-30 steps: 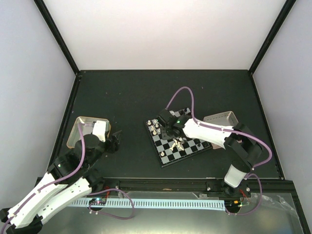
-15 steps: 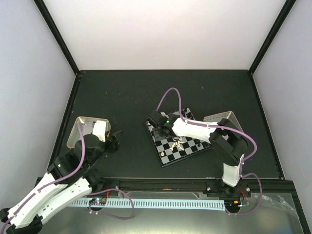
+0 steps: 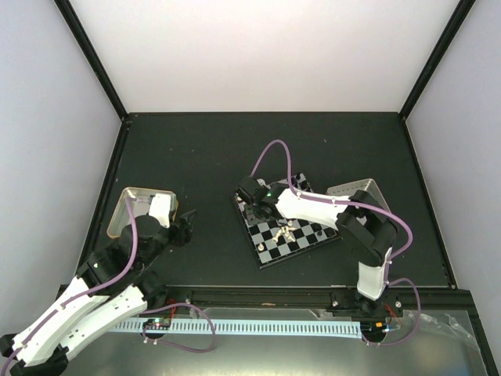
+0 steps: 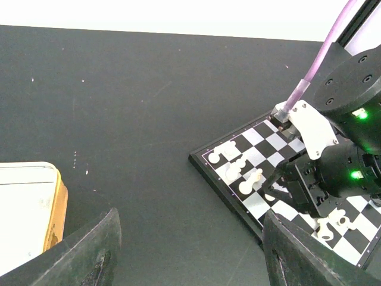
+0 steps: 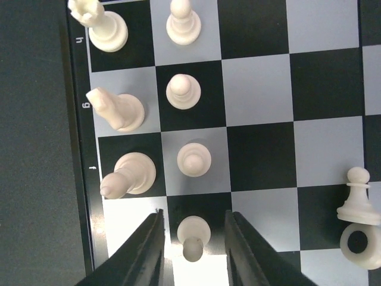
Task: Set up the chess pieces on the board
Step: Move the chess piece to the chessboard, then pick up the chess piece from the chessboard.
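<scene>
Chess pieces (image 5: 183,24) of this size are, by my judgement, very light, rigid and smooth. Expect one to tip or squirt out of a crooked pinch rather than break.

Nearest your right gripper (image 5: 192,219), a cream pawn (image 5: 191,239) stands between the two fingers (image 5: 143,253). There is a sliver of gap on either side of it, so the jaws are parted and nothing is clamped. Take a piece like this at the narrow neck under its head. Squeeze squarely from both sides and lift straight up so the base clears its neighbours.

Just ahead of the fingertips a second pawn (image 5: 193,159) stands on the next square, with a third pawn (image 5: 181,91) one square beyond. Beside that column, along the rim of the board (image 5: 256,83), stand a bishop (image 5: 128,176), then a knight (image 5: 116,110), and farthest ahead a rook (image 5: 104,27). Well off to the other side of the hand, two fallen pieces (image 5: 357,205) appear to lie on their sides, touching each other. You will have to right them. I cannot make out any black men clearly.

Your left gripper (image 4: 190,214) hangs well apart from the board over the dark table (image 4: 149,119). Its fingers are spread wide and hold nothing, and a cream tin (image 4: 27,208) sits just beside one of them.
</scene>
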`<control>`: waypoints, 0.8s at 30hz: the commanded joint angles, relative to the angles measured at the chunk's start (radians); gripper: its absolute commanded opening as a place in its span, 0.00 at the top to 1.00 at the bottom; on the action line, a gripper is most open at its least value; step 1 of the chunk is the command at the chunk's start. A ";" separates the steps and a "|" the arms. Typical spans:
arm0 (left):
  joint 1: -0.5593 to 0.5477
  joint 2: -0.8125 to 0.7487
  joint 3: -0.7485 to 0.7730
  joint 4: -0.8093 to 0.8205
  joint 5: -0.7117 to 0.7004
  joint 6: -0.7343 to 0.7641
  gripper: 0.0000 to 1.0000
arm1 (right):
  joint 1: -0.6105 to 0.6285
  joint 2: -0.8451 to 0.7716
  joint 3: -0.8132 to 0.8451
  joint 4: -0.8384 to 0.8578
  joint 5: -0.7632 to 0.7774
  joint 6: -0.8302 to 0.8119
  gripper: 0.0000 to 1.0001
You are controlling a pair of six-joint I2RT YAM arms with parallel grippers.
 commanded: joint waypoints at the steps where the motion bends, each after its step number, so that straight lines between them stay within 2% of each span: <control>1: 0.005 0.023 0.004 -0.004 0.002 0.005 0.34 | 0.005 -0.075 -0.007 0.006 0.029 0.037 0.67; 6: 0.005 0.036 0.005 0.002 0.011 0.009 0.33 | 0.005 -0.196 -0.119 -0.002 0.067 0.119 0.61; 10: 0.005 0.043 0.005 0.007 0.020 0.014 0.33 | 0.019 -0.241 -0.214 -0.029 0.054 0.163 0.61; 17: 0.005 0.041 0.003 0.005 0.038 0.014 0.33 | 0.097 -0.271 -0.280 -0.060 0.064 0.248 0.62; 24: 0.005 0.025 0.002 0.006 0.040 0.013 0.32 | 0.121 -0.242 -0.296 -0.049 0.092 0.328 0.62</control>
